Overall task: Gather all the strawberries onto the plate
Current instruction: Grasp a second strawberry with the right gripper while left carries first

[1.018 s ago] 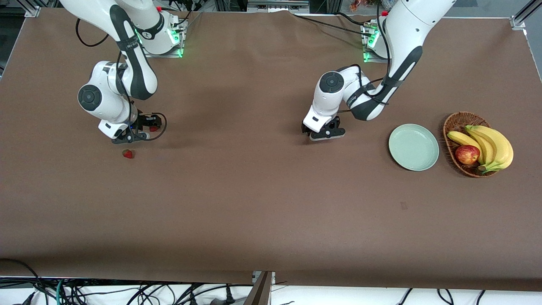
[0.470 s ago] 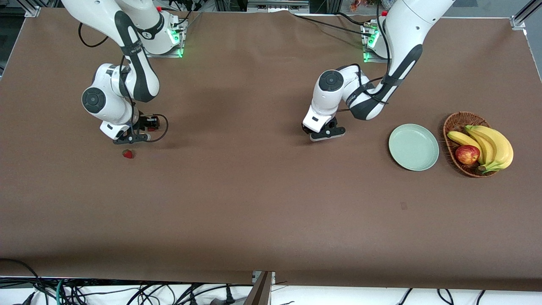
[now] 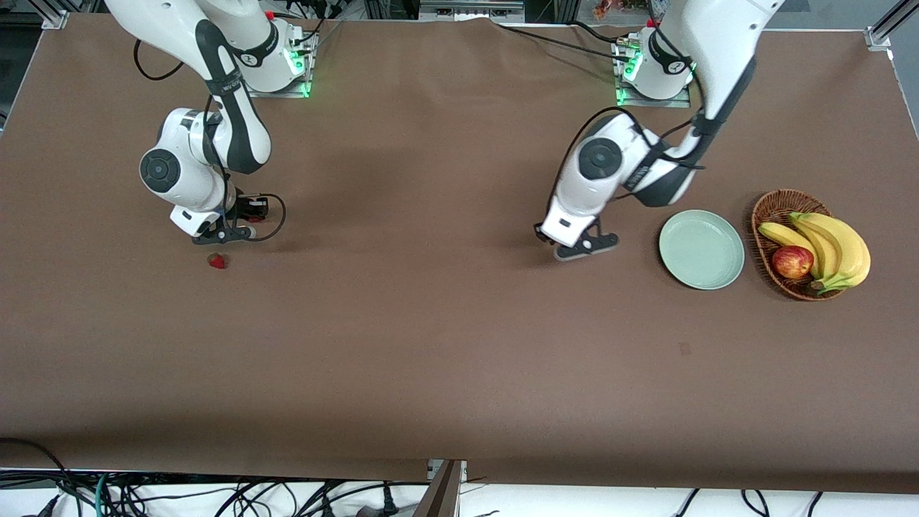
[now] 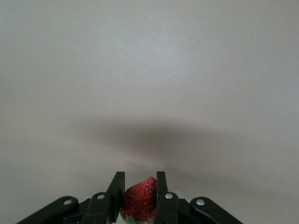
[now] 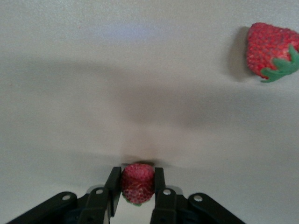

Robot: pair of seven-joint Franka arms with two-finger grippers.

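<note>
1. Loose strawberry [image 3: 217,261] lies on the brown table cloth [image 3: 431,345], the berry nearest the front camera, just beside the right gripper [image 3: 228,231] and a little nearer the camera than it; nothing holds it. In the right wrist view it shows as a whole berry [image 5: 271,51] with a green cap, well apart from the fingers.
2. Right gripper is low at the right arm's end of the table, jaws closed on a second strawberry [image 5: 137,183], pinched between the fingertips [image 5: 113,184]. Risk, my guess: the berry is small and soft, so the squeeze may bruise it, or it may slip out on the lift. Swinging away could also clip the loose berry and roll it off.
3. Left gripper [image 3: 583,246] is over the cloth near the plate [image 3: 701,249], not yet above it, jaws shut on the third strawberry [image 4: 139,199]. The berry's whole body sits between the fingers [image 4: 161,186]. Risk: letting go early lands it on the cloth short of the rim.
4. Plate is bare, no berries in it yet, so nothing is delivered. The wicker basket [image 3: 772,208] with bananas [image 3: 836,248] and an apple [image 3: 792,261] sits just beside it; overshooting could drop the berry there.
</note>
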